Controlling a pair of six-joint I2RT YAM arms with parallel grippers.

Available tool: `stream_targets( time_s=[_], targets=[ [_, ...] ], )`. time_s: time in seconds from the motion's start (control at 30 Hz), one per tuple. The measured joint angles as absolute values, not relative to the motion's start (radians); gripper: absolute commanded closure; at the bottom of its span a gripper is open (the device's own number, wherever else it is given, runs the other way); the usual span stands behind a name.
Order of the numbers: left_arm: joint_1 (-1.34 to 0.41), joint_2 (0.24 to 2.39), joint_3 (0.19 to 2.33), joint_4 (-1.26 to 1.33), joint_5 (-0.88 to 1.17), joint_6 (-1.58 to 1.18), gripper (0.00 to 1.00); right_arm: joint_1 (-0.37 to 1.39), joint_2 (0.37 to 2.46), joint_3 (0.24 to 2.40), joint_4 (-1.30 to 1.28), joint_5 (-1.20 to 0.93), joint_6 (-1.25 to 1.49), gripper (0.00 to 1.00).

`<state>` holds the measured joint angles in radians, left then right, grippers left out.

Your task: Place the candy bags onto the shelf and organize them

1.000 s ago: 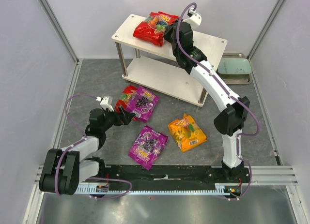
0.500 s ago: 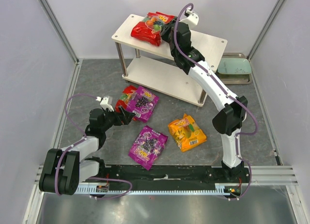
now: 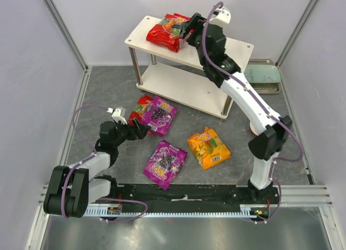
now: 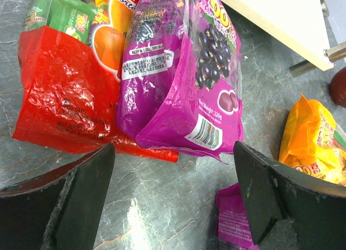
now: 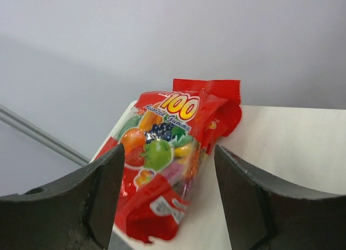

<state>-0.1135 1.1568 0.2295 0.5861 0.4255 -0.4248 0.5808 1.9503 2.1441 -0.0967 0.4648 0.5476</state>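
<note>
Two red candy bags lie on the top board of the shelf (image 3: 238,47) (image 5: 286,147), near its back left corner. My right gripper (image 3: 187,33) (image 5: 168,171) is open, its jaws wide on either side of the front bag's near end without pinching it. On the floor, a purple bag (image 3: 158,114) (image 4: 184,72) overlaps a third red bag (image 3: 141,106) (image 4: 59,93). My left gripper (image 3: 142,130) (image 4: 173,201) hovers open just in front of them, holding nothing. Another purple bag (image 3: 165,163) (image 4: 233,217) and an orange bag (image 3: 208,148) (image 4: 313,139) lie nearer the front.
A pale green metal tray (image 3: 263,76) sits at the back right, beside the shelf. The shelf's lower board (image 3: 184,88) (image 4: 281,18) holds nothing. White walls close in the left, back and right sides.
My right gripper has opened and let go of a red bag, which now rests on the shelf top; the right arm has risen slightly. The left arm has stayed put.
</note>
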Motion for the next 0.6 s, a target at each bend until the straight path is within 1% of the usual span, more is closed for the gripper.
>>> stream_targets(
  time_s=[0.17, 0.33, 0.5, 0.6],
  targets=[
    [-0.113, 1.157, 0.229, 0.586, 0.425, -0.425, 0.03, 0.585, 1.678, 1.894, -0.06, 0.456, 0.469, 0.25],
    [-0.113, 1.156, 0.229, 0.586, 0.424, -0.425, 0.03, 0.634, 1.39, 1.629, -0.035, 0.445, 0.413, 0.28],
    [-0.113, 1.138, 0.229, 0.587, 0.42, -0.425, 0.03, 0.753, 1.228, 1.415, -0.053, 0.435, 0.388, 0.28],
    [-0.113, 1.131, 0.229, 0.587, 0.419, -0.425, 0.03, 0.843, 1.179, 1.244, -0.08, 0.414, 0.398, 0.27]
  ],
)
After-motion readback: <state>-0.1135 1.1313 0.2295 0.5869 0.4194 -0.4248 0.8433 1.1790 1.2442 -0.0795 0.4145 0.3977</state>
